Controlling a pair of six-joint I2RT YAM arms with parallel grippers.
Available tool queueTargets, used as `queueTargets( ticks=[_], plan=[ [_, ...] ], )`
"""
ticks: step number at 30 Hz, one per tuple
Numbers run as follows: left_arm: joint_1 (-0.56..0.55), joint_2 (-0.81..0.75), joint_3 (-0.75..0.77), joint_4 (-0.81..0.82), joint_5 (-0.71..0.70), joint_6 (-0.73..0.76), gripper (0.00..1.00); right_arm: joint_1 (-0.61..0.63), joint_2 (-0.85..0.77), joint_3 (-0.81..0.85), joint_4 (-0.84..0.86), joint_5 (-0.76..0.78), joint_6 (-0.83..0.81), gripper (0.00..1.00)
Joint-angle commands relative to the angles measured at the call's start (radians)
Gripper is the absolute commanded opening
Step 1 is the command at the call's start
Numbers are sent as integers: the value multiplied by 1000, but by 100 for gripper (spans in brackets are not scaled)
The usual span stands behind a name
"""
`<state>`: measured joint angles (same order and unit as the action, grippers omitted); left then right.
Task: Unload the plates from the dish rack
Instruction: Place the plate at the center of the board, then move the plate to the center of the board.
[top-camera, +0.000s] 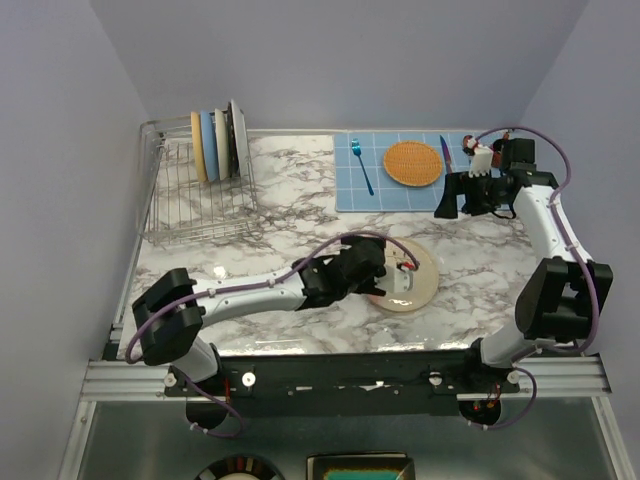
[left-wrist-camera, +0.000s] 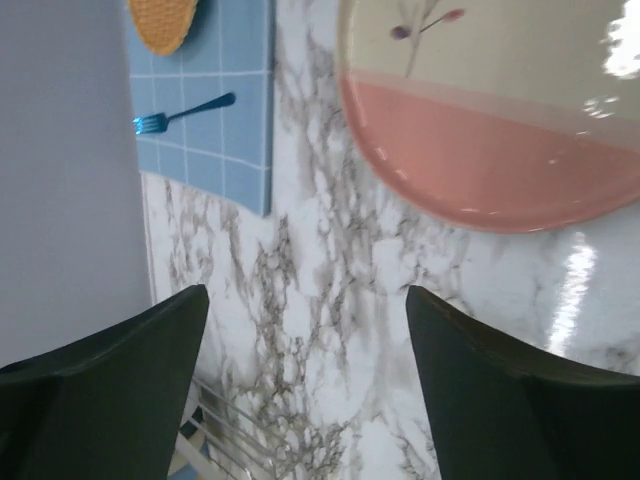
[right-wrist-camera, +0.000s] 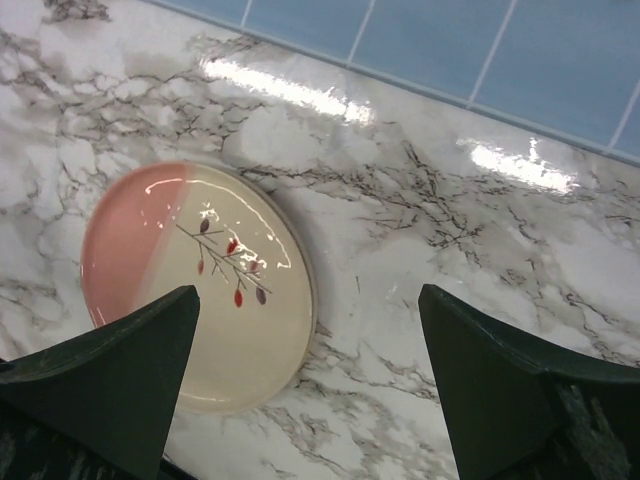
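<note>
The silver wire dish rack (top-camera: 190, 205) stands at the back left, with several plates (top-camera: 218, 143) upright in its far slots. A half pink, half cream plate with a twig motif (top-camera: 410, 282) lies flat on the marble table in the middle. It also shows in the left wrist view (left-wrist-camera: 480, 150) and the right wrist view (right-wrist-camera: 200, 290). My left gripper (top-camera: 378, 262) (left-wrist-camera: 305, 295) is open and empty, hovering at the plate's left edge. My right gripper (top-camera: 447, 200) (right-wrist-camera: 308, 292) is open and empty, above the table near the mat's front edge.
A blue grid mat (top-camera: 400, 190) at the back right holds a blue fork (top-camera: 362, 166), an orange woven disc (top-camera: 412, 163) and a blue knife (top-camera: 446, 155). Rack wires (left-wrist-camera: 215, 440) show at the bottom of the left wrist view.
</note>
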<state>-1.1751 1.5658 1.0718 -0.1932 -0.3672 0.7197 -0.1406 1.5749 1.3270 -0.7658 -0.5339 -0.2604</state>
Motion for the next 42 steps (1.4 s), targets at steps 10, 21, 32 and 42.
queueTargets(
  ticks=[10, 21, 32, 42],
  plan=[
    [391, -142, 14, 35, 86, -233, 99, 379, -73, -116, -129, 303, -51, 100],
    [638, -148, 0, 103, 162, -244, 99, 599, 83, -68, -128, 382, 93, 100],
    [649, -101, -12, 126, 111, -259, 99, 659, 226, 66, -116, 324, 306, 100],
    [684, -46, -1, 164, 22, -238, 99, 707, 278, 51, -47, 284, 463, 100]
  ],
)
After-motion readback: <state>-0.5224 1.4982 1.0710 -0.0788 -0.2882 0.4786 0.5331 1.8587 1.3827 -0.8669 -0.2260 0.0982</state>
